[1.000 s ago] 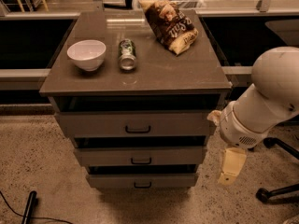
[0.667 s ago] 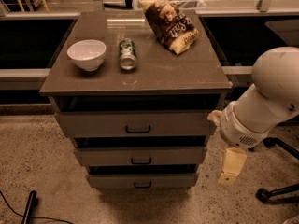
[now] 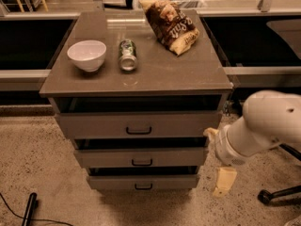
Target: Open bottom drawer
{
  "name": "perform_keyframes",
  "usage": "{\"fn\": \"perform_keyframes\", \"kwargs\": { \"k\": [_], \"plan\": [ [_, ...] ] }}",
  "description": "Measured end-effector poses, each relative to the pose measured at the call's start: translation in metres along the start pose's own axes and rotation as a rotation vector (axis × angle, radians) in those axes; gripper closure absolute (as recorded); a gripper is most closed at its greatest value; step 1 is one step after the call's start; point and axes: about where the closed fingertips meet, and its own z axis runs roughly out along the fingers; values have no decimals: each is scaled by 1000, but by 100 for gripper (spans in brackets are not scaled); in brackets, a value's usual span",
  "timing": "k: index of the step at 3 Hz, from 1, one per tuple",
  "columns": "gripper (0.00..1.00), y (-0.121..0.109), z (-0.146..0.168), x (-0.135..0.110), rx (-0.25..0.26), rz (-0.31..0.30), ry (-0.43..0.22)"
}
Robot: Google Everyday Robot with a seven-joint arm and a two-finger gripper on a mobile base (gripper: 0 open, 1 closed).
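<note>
The bottom drawer point(image 3: 113, 182) is the lowest and slimmest of three grey-brown fronts on the cabinet, with a small black bar handle point(image 3: 143, 187) at its centre. A dark gap shows above its front. The middle drawer point(image 3: 103, 158) and the top drawer point(image 3: 94, 125) carry like handles. My gripper point(image 3: 223, 182) hangs cream-coloured below the white arm point(image 3: 265, 124), to the right of the cabinet. It is level with the bottom drawer, just off its right end, and holds nothing that I can see.
On the cabinet top point(image 3: 155, 74) stand a white bowl point(image 3: 87, 54), a can lying on its side point(image 3: 127, 54) and a brown snack bag point(image 3: 171, 25). A chair castor point(image 3: 265, 197) is at the lower right and a black cable point(image 3: 28, 210) at the lower left on the speckled floor.
My arm and gripper have moved down and a little to the left, closer to the right end of the bottom drawer. The drawers have not moved.
</note>
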Motion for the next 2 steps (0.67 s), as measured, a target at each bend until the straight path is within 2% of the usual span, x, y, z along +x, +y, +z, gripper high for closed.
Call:
{"fn": "perform_keyframes", "kwargs": {
  "k": [1, 2],
  "plan": [
    [0, -16, 76, 30, 25, -4, -68],
    [0, -27, 116, 49, 76, 0, -156]
  ]
}}
